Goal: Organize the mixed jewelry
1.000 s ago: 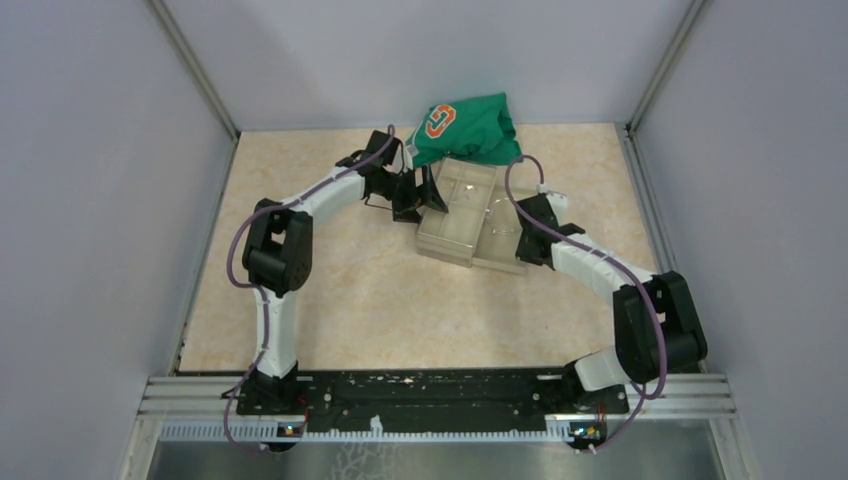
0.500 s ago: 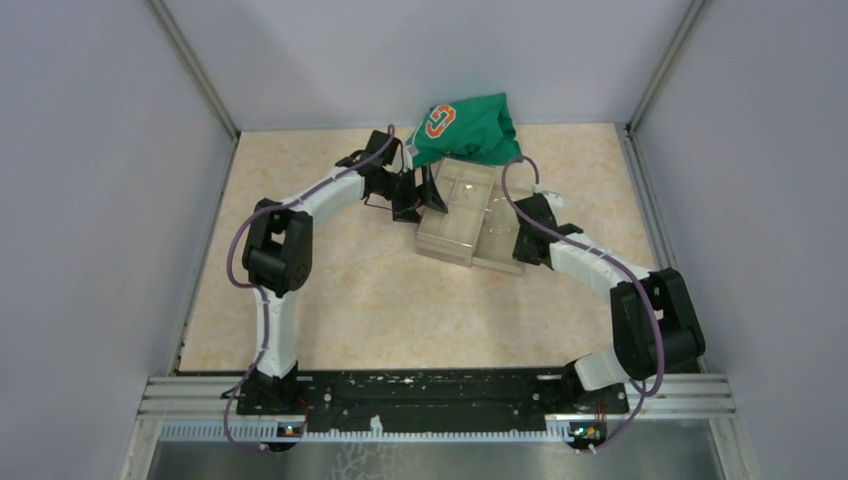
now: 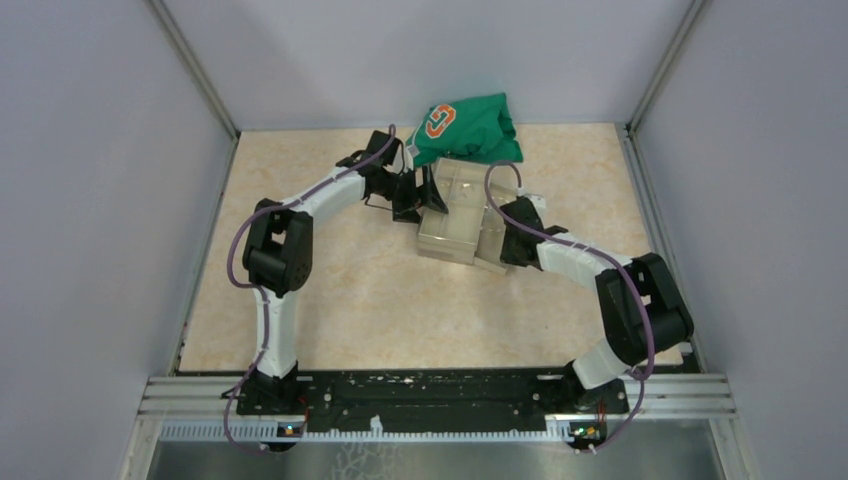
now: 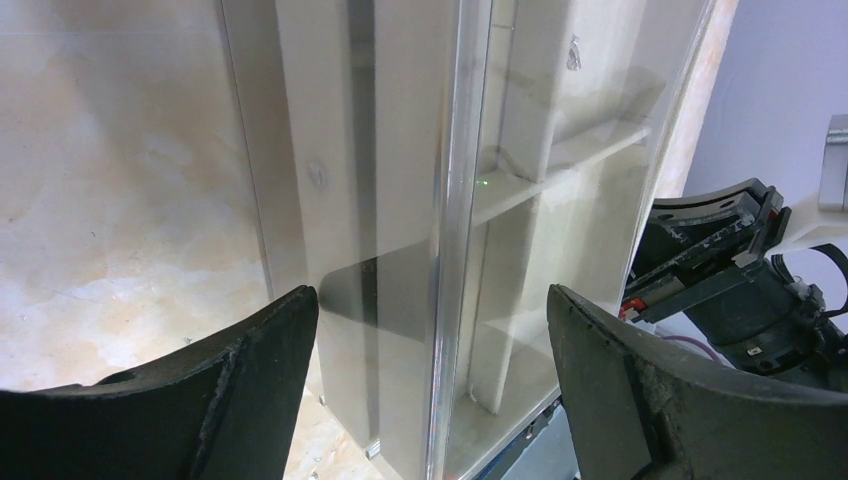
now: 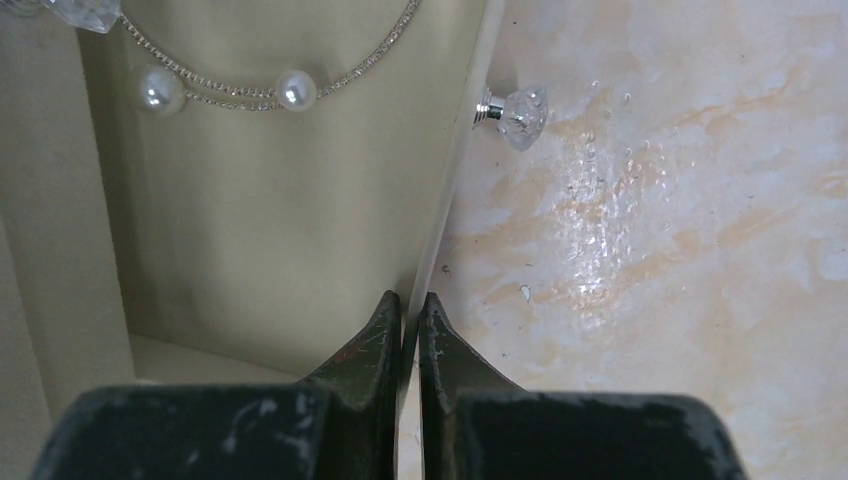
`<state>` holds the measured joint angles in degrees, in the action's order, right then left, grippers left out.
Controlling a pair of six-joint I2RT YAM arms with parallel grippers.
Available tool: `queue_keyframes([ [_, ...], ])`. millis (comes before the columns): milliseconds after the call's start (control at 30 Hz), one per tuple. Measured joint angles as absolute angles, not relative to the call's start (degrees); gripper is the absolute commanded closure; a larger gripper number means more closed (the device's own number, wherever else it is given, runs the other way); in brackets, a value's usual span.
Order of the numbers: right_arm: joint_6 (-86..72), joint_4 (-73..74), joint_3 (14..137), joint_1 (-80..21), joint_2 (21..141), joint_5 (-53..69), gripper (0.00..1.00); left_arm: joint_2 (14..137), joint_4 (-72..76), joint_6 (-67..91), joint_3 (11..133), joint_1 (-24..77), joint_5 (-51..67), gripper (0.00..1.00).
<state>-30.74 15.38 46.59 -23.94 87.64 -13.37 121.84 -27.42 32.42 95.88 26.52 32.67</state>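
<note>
Pearl chain (image 5: 295, 90) is seen inside the box (image 5: 250, 230) at eleven o'clock. A crystal knob (image 5: 515, 103) is fixed to the outside of the wall at one. The box wall appears pinched by the closed right gripper (image 5: 410, 320), probably to slide the drawer in. The left gripper (image 4: 430, 300) is held wide open astride the box.

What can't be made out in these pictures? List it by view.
Top view: clear box contents too small; right arm covers its right side.
Right wrist view: pearl chain cut off by top edge.
Left wrist view: small silvery piece blurred behind glare on the walls.
</note>
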Motion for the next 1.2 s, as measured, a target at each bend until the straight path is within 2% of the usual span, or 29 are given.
queue_keyframes([
  [767,-26.0,20.4,40.1,-25.0,74.9,-14.9,1.0,121.8,-31.1,29.2,95.9,27.0,35.4,0.11],
  [1200,-26.2,22.9,39.2,-21.6,71.8,-13.1,1.0,121.8,-32.0,26.4,95.9,26.9,34.8,0.12],
])
